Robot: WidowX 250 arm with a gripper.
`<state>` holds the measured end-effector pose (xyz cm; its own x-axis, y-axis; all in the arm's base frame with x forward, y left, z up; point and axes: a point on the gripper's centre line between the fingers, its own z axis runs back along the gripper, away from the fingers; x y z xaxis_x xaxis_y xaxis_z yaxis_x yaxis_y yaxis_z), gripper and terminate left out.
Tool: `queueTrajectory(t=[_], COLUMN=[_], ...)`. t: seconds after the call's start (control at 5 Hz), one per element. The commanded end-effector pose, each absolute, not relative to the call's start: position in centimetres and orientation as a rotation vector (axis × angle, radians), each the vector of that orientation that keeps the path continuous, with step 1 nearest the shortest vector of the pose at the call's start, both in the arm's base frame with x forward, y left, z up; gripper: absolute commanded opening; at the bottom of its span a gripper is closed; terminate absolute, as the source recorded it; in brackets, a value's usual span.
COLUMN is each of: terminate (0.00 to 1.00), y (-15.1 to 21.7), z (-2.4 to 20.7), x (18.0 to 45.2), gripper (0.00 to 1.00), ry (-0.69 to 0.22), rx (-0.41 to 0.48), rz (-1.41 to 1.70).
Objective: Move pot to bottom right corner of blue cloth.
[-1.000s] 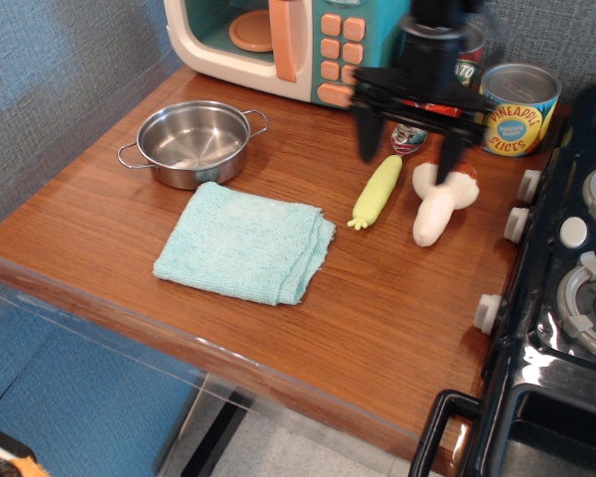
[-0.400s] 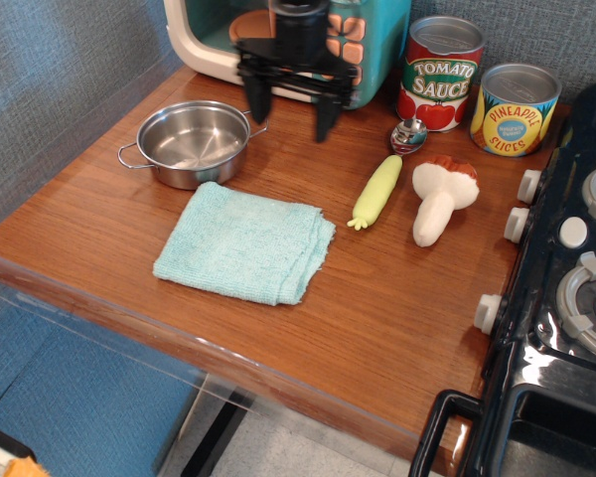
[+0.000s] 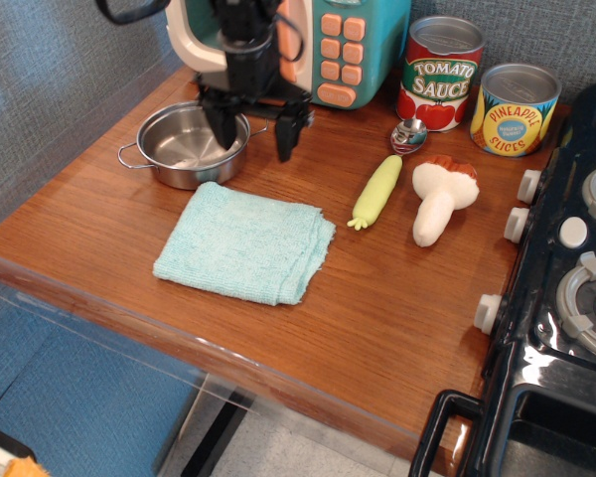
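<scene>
Steel pot (image 3: 191, 142) sits on bench (image 3: 397, 298), touching blue cloth's (image 3: 244, 242) far edge. Gripper (image 3: 252, 133) spread wide, empty, straddling right rim. Advice: lower squarely, pinch rim wall, avoid loop handle.

A toy microwave (image 3: 343, 45) sits at the top. Two cans, tomato sauce (image 3: 440, 72) and pineapple (image 3: 517, 107), stand at the upper right. A yellow-green veggie (image 3: 376, 191), a mushroom (image 3: 440, 203) and a spoon (image 3: 409, 133) lie mid-frame. A black stove (image 3: 566, 298) fills the right edge.

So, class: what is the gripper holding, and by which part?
Nothing. The gripper is open at the right rim of the pot, not closed on it.
</scene>
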<state>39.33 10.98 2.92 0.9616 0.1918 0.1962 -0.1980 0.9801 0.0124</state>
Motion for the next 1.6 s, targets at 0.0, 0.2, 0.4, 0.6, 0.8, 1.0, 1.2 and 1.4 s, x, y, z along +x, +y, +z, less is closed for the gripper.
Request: queueTrajectory(t=[0.0,0.2,0.4,0.6,0.8,1.0,1.2,1.4], terminate=[0.00,0.00,0.00,0.00,0.00,0.00,0.00,0.00], y=[11.5,11.4,11.1,11.0,9.5,4.6,-0.2,-4.8], z=[2.8,2.7,4.1,5.1,7.9,10.3,10.5,9.0], x=[39.0,38.7,38.8,38.7,38.7,37.9,35.2,31.7], gripper=[0.00,0.00,0.00,0.00,0.00,0.00,0.00,0.00], ry=[-0.159,-0.152,-0.177,-0.187,-0.233,-0.264,-0.256,-0.215], rx=[0.030,0.033,0.045,0.056,0.092,0.104,0.085,0.086], rz=[0.217,0.208,0.202,0.224,0.208,0.085,-0.057,-0.164])
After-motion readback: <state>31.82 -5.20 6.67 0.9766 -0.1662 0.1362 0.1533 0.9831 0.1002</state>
